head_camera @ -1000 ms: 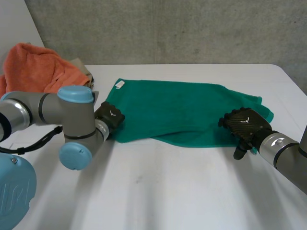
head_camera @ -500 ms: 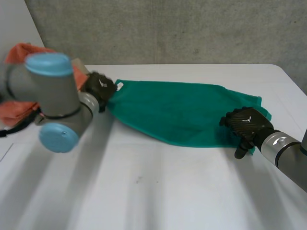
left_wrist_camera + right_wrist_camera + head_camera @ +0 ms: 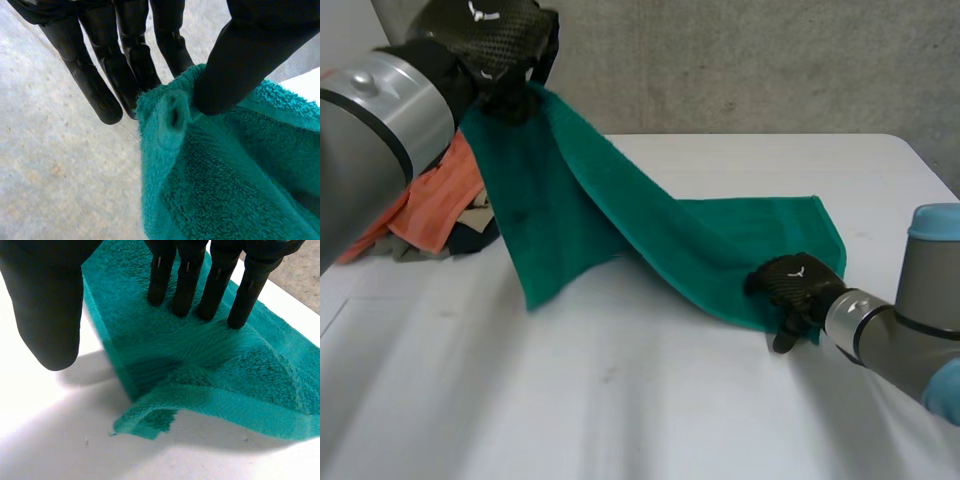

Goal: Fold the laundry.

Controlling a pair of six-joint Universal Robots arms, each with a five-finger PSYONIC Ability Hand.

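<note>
Pinching a green towel [image 3: 620, 215] corner in its fingers [image 3: 127, 55], left hand [image 3: 495, 45] holds it aloft; right hand [image 3: 790, 285] presses straight, unclenched fingers on its other end against surface [image 3: 670, 400]

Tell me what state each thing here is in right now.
Green towel, one corner held high, other end flat on the table.
Left hand, pinching that corner between thumb and fingers.
Right hand, open, straight fingers pressing the towel's low end.
Orange cloth, crumpled in a heap.
</note>
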